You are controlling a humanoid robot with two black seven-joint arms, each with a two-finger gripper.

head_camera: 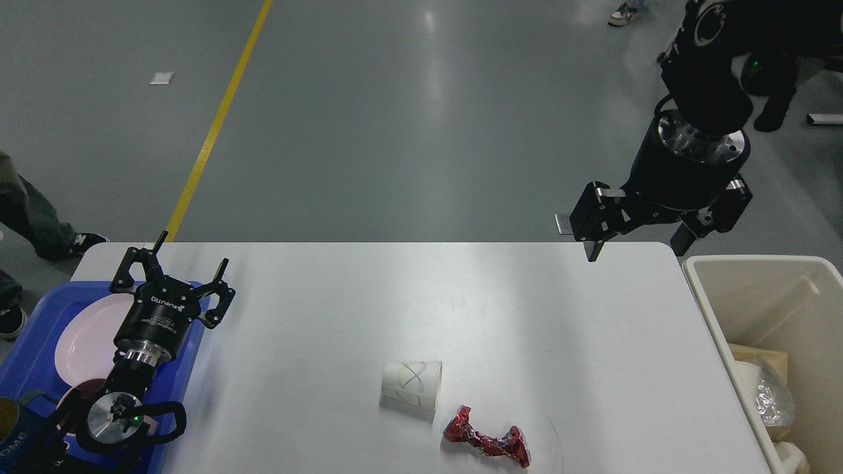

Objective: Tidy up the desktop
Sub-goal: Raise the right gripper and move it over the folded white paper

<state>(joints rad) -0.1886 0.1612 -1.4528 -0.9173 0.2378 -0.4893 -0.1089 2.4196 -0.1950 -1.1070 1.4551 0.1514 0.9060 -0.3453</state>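
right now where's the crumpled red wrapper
In the head view, the red wrapper lies on the desktop near its front edge, just right of the tipped paper cup.

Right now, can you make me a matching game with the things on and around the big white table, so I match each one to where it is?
Things:
1. white paper cup with a blue swirl
2. crumpled red foil wrapper
3. pale pink round plate
4. beige rectangular plastic bin

Places:
A. inside the blue plastic tray at the table's left end
B. beside the large white desktop, off its right end
C. lying on its side near the front middle of the table
D. closest to the front edge, just right of the cup

Pairs: 1-C, 2-D, 3-A, 4-B
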